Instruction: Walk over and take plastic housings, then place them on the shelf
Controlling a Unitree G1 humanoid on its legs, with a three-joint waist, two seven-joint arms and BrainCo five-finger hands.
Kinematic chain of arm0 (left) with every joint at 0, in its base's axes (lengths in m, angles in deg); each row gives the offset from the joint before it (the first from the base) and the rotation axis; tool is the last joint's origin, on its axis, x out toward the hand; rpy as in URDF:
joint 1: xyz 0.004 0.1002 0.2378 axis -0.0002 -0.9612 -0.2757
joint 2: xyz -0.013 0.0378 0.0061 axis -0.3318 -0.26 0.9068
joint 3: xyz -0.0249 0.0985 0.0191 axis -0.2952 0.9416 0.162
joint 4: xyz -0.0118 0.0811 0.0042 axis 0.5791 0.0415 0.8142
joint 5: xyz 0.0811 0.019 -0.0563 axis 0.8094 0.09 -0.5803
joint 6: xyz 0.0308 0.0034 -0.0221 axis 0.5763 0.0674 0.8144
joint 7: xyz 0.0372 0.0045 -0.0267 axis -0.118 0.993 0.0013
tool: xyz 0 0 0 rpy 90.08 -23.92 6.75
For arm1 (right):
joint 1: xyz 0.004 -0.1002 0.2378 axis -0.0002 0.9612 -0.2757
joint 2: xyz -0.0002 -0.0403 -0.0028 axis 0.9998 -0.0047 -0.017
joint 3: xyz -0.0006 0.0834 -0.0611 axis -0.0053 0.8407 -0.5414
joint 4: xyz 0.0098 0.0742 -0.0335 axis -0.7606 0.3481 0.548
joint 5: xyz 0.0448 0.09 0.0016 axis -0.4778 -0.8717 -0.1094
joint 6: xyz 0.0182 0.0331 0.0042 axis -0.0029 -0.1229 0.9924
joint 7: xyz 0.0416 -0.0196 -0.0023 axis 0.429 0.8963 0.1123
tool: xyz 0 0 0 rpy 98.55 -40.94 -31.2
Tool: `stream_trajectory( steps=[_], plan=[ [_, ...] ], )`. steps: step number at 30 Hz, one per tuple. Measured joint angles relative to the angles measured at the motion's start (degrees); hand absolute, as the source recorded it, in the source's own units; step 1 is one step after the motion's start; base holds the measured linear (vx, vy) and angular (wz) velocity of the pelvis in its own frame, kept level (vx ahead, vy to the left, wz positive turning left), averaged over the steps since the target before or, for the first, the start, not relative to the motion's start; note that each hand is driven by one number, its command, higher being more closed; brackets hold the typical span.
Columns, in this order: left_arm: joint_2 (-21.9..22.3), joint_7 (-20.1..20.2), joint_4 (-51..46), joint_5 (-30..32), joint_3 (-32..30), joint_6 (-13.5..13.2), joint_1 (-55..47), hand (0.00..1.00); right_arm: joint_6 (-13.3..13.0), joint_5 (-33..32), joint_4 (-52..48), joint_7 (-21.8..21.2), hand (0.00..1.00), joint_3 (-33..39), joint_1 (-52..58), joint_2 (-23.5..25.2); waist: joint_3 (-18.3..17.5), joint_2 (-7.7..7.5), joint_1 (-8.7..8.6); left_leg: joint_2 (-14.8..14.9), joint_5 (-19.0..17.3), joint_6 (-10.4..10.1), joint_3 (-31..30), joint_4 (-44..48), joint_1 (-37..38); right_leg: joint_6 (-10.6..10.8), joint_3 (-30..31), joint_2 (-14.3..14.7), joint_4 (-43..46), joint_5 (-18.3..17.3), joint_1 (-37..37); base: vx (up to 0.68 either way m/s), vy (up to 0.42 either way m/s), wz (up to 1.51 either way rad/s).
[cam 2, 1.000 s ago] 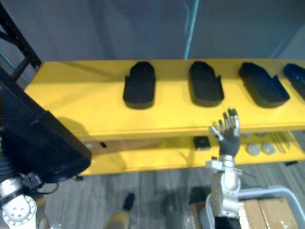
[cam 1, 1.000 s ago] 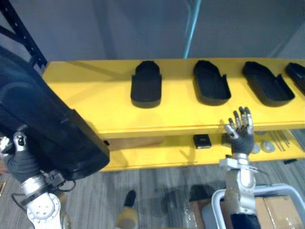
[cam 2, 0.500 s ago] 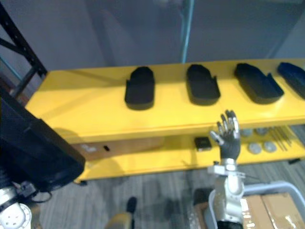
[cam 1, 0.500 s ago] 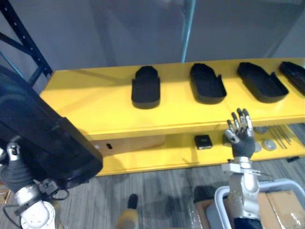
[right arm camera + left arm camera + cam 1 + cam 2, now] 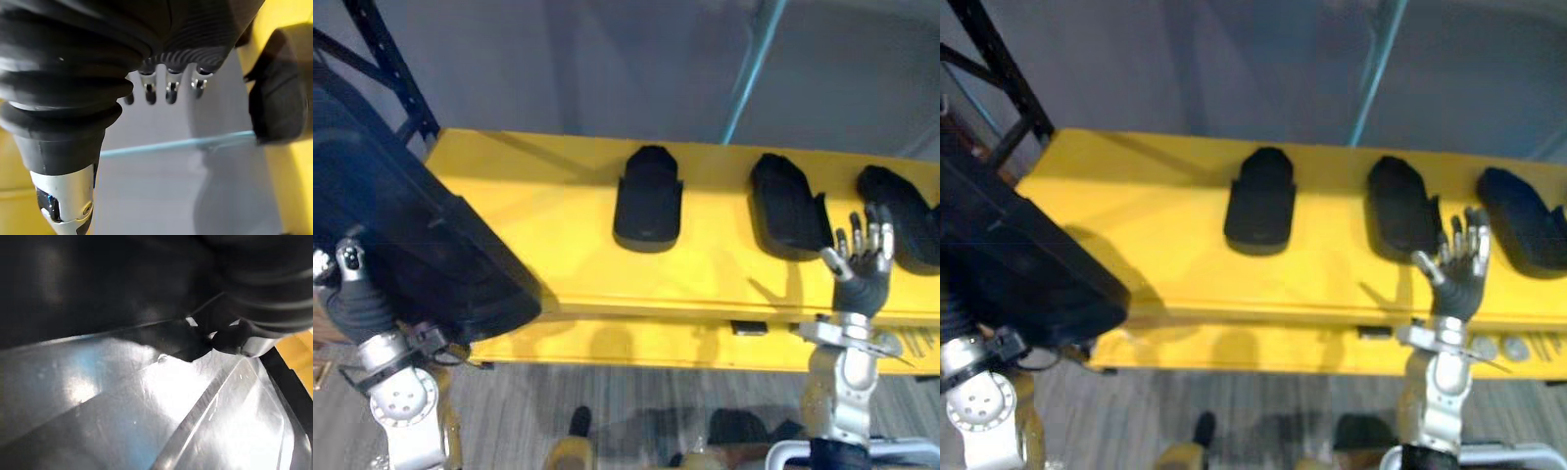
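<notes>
"Where are the plastic housings?"

"Three lie in a row on top of the yellow shelf [image 5: 538,211]. The first housing [image 5: 648,201] is near the shelf's middle. The second housing [image 5: 790,208] is further toward its right end, and the third housing [image 5: 906,211] is further still."

"And that big dark thing?"

"That is a big black housing [image 5: 411,245]. It is up in the air in front of the shelf's left end, not on the shelf."

"Is the left hand [image 5: 352,294] gripping it?"

"Yes. The hand sits right under it and holds it up."

"What about the right hand [image 5: 862,272]?"

"It is raised in front of the shelf's front edge, toward the right end. Its fingers are straight and spread wide, with nothing in them."
</notes>
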Motion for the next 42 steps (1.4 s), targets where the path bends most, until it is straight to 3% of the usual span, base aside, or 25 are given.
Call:
stream_trajectory(
  steps=[6,10,13,15,17,18,19,21,23,25,27,32,35,41,42],
  plan=[
    [0.9,-1.9,-1.1,1.5,-0.1,0.8,-1.4,1.0,-0.1,-3.7,-0.3,-2.9,0.0,1.6,-3.6,-0.1,-0.2,0.48,-0.23,2.4,0.1,-0.1,3.2,0.4,1.7,-1.3,1.1,2.3,-2.1,0.9,1.9,0.0,-0.058,-0.12],
    [4.5,-2.2,-1.1,2.5,0.1,1.3,-4.4,1.0,-1.6,-4.1,-1.9,-3.2,0.0,-1.7,-4.1,0.5,0.2,2.42,-0.84,3.0,0.2,-0.3,5.2,1.0,1.0,-1.8,-2.1,3.0,-2.3,0.8,3.9,-0.05,-0.002,0.29],
    [4.7,-1.8,-1.1,2.4,0.0,1.3,-5.9,1.0,-2.8,-2.7,-2.5,-0.9,0.0,-2.0,-4.0,0.7,0.0,4.09,-0.89,5.7,-2.1,2.9,15.2,0.5,0.4,-2.1,-8.2,2.9,-3.0,0.6,5.9,-0.04,-0.062,1.0],
    [4.7,-1.5,-1.1,2.3,-0.4,1.1,-6.6,1.0,-3.4,-1.8,-2.3,0.3,0.0,-1.8,-4.1,0.2,-0.5,4.08,-0.29,5.9,-4.3,5.7,18.5,2.3,-1.9,-2.5,-11.5,1.2,-3.9,0.4,5.5,-0.05,-0.039,0.94],
    [4.7,-1.4,-1.2,1.7,-0.7,1.0,-7.8,1.0,-3.6,-1.8,-1.7,0.9,0.0,-1.6,-4.8,-0.7,-1.4,6.18,0.77,6.7,-3.0,8.2,19.8,8.9,-4.2,-2.4,-13.2,1.3,-0.8,-0.5,4.5,0.04,0.002,0.7],
    [4.4,-1.0,-1.4,1.3,-0.7,1.0,-9.3,1.0,-3.9,-1.9,-1.6,1.4,0.0,-1.3,-4.8,-1.2,-2.1,7.26,0.38,6.4,0.4,4.7,19.3,9.3,-4.4,-2.1,-13.0,0.7,3.3,-3.3,3.4,0.02,0.036,0.78],
    [4.3,-0.2,-1.7,1.2,-0.5,1.0,-10.0,1.0,-4.3,-1.9,-1.2,1.4,0.0,-0.9,-4.9,-1.1,-2.7,6.94,0.06,5.4,2.5,3.5,18.2,5.7,-3.4,-3.8,-12.2,0.5,4.5,-5.8,2.6,-0.03,0.042,0.86],
    [4.3,1.2,-1.8,1.2,-0.9,0.7,-11.3,1.0,-5.1,-2.0,-1.2,1.4,0.0,0.0,-4.8,-0.5,-3.7,6.35,0.26,4.2,6.3,3.7,15.8,-1.4,-1.9,-3.7,-13.2,0.2,3.7,-6.1,2.2,-0.04,-0.035,0.6],
    [4.3,2.0,-1.8,1.2,-2.1,0.7,-12.9,1.0,-5.1,-2.0,-1.0,1.7,0.0,0.3,-4.8,1.6,-4.0,5.23,0.94,3.6,4.9,4.3,15.9,-2.1,-0.7,-3.1,-13.4,-0.4,3.8,-5.7,1.9,0.02,-0.052,0.14],
    [4.4,3.4,-1.9,1.2,-2.4,0.6,-13.1,1.0,-5.0,-1.9,-1.0,3.2,0.0,0.3,-4.4,2.5,-4.7,5.55,0.5,2.7,6.2,1.9,16.8,-5.2,1.0,-1.3,-13.2,-0.7,3.6,-4.6,1.9,0.07,0.035,-0.01],
    [4.4,3.9,-2.1,1.3,-2.3,0.6,-13.0,1.0,-5.0,-1.4,-1.1,4.7,0.0,0.3,-4.3,2.7,-5.0,5.88,0.18,2.2,6.0,1.4,16.9,-5.2,0.9,-0.8,-12.9,-1.1,3.0,-3.8,2.0,0.07,0.074,-0.03],
    [3.8,5.9,-2.1,1.6,-2.3,0.9,-12.2,1.0,-4.8,2.2,-1.5,9.5,0.0,0.4,-3.0,5.9,-4.8,4.14,-1.19,1.1,5.3,1.7,18.8,-5.3,1.6,0.4,-10.9,-1.8,0.0,-1.4,3.0,0.04,0.075,-0.14],
    [3.5,6.6,-2.1,2.0,-2.4,1.3,-11.8,1.0,-4.8,3.7,-2.6,11.0,0.0,0.9,-0.4,6.2,-4.8,4.16,-1.39,0.9,5.0,1.9,19.8,-5.6,2.1,0.5,-9.8,-2.0,-0.3,-1.2,2.8,-0.04,0.04,-0.2],
    [-2.1,7.3,0.9,2.9,-3.4,6.6,-8.8,1.0,-4.1,5.0,-3.7,12.7,0.0,5.9,3.4,6.1,-4.9,4.72,-3.34,1.8,5.0,1.9,21.8,-5.7,2.2,-0.3,-7.9,-0.8,-2.6,0.0,2.4,-0.04,0.017,-0.17],
    [-3.7,7.3,3.1,4.3,-3.7,8.4,-7.2,1.0,-3.3,5.0,-4.6,12.8,0.0,7.0,3.9,5.8,-5.1,4.96,-3.83,2.1,5.0,1.9,22.0,-5.7,1.7,-0.5,-7.4,-0.8,-3.1,0.5,1.9,-0.02,-0.003,-0.26]
  ],
)
